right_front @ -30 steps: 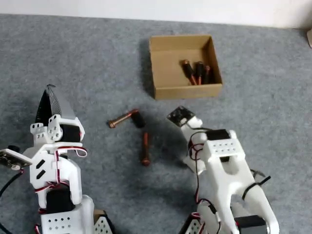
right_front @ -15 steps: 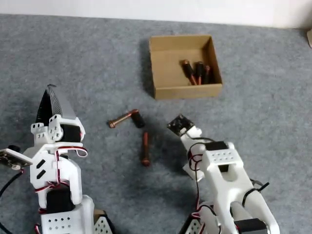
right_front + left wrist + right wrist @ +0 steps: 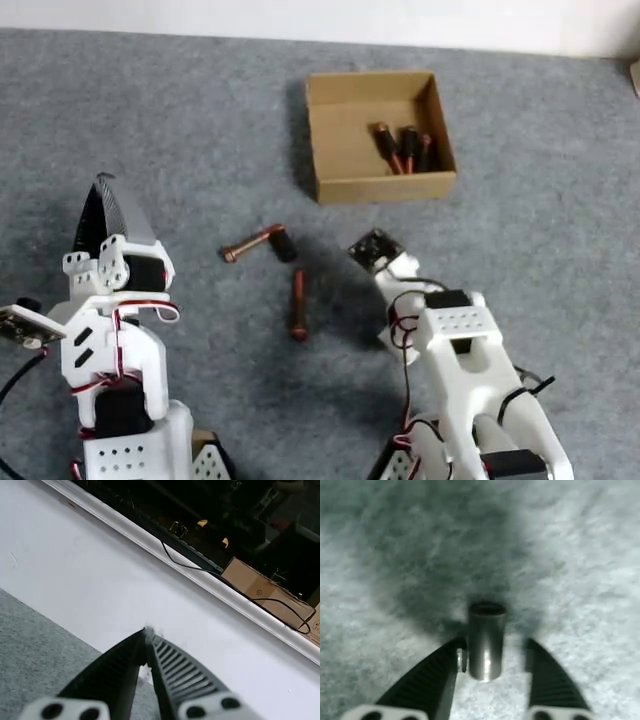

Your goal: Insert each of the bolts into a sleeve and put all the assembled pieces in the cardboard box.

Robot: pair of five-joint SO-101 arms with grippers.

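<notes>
the grey carpeted table (image 3: 180, 120) holds everything. the left gripper (image 3: 147, 635) is raised at the near left, well apart from the parts, with its ribbed black fingers pressed together on nothing. the right gripper (image 3: 493, 647) is low over the carpet between its own base and the open brown cardboard box (image 3: 385, 187). its fingers are spread moderately and clamp nothing yet.

a few assembled copper-and-black pieces (image 3: 402, 148) lie in the box against one wall. on the carpet near the right arm lies a bare copper-coloured bolt (image 3: 298, 303). a little farther off is a second copper bolt with a dark sleeve at its end (image 3: 255, 243); whether that one is seated i cannot tell.

smallest is the short dark metal cylindrical sleeve (image 3: 486, 640), which sits between the right fingers with its open mouth pointing away from the palm. one finger is just beside its wall, while the other shows a clear gap.

the step in hand looks like grasping this sleeve.
- shift sideways first so both fingers meet the wall together; otherwise the nearer one will likely shove or roll it.
- grip around the middle and leave the mouth free for the bolt.
- close slowly, because smooth round metal may squirt out.
</notes>
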